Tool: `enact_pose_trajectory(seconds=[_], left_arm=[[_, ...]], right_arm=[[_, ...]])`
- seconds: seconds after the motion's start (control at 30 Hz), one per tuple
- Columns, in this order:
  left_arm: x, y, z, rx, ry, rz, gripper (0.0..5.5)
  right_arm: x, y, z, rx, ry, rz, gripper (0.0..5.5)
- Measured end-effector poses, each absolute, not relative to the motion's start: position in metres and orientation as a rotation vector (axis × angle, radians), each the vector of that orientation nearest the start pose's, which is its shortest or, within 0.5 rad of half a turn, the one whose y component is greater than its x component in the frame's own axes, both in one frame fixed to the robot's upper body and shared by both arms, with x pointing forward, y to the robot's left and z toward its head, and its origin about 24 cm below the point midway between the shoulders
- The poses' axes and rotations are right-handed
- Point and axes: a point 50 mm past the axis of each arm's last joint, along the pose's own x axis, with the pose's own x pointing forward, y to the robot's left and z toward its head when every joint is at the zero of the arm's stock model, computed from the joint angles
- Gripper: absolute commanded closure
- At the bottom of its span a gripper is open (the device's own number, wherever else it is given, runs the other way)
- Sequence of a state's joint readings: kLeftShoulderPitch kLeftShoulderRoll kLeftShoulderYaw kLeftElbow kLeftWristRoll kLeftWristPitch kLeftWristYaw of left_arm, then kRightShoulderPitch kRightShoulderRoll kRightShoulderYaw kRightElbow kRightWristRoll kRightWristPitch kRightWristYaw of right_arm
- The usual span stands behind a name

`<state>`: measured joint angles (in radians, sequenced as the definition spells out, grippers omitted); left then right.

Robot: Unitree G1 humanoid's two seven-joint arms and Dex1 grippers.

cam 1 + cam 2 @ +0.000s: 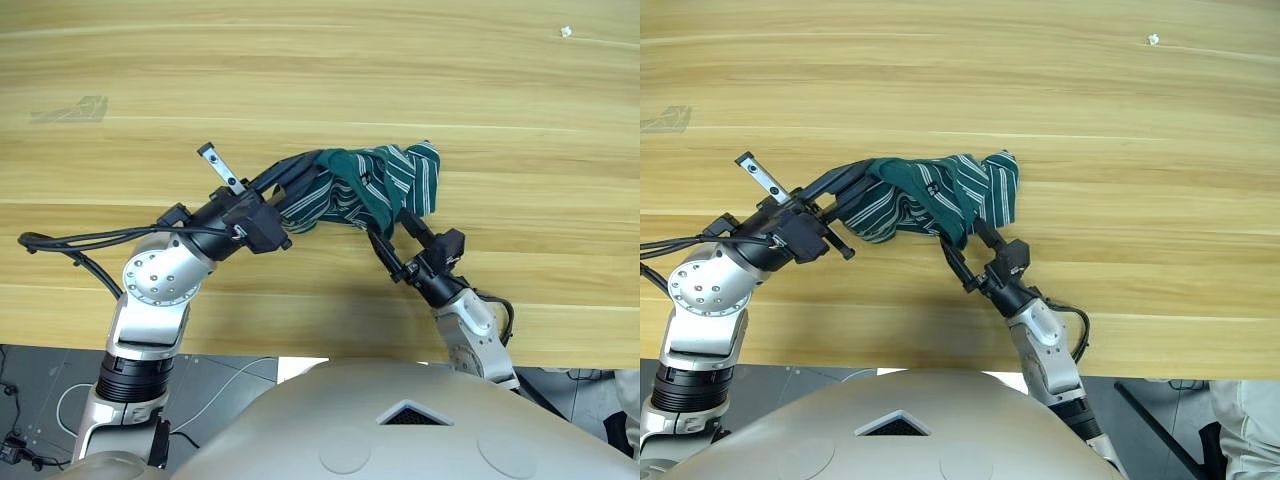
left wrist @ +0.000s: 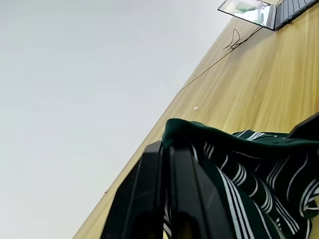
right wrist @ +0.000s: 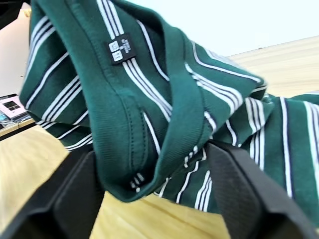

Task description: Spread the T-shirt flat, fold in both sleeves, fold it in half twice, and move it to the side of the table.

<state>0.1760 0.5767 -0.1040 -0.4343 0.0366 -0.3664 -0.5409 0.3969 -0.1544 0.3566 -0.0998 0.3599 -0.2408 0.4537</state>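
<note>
Pinching cloth between fingers pressed nearly together, the left gripper (image 1: 296, 186) holds one end of the bunched T-shirt (image 1: 370, 185) raised over the table (image 1: 400, 80), probably to lift it for spreading. At the other end the right gripper (image 1: 398, 228) stands about half open, folds hanging between its fingers, unclamped.

The T-shirt (image 1: 365, 190) is dark green with thin white and navy stripes. It is crumpled into a loose bunch, not spread, over the near middle of the wooden table (image 1: 300, 80), and a small black label shows by its ribbed collar.
</note>
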Motion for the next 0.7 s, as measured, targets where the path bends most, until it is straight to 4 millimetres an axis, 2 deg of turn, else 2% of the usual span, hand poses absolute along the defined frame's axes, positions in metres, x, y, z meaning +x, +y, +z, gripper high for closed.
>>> enact_pose_trajectory(seconds=[0.47,0.6,0.7], left_arm=[[0.19,0.157,0.123,0.69,-0.434,-0.815,5.5],[0.194,0.157,0.126,0.72,-0.445,-0.787,5.5],[0.196,0.159,0.128,0.727,-0.451,-0.759,5.5]], right_arm=[[0.156,-0.101,0.001,0.318,0.086,0.597,5.28],[0.164,-0.109,0.003,0.283,0.089,0.587,5.45],[0.177,-0.119,0.012,0.23,0.067,0.591,5.45]])
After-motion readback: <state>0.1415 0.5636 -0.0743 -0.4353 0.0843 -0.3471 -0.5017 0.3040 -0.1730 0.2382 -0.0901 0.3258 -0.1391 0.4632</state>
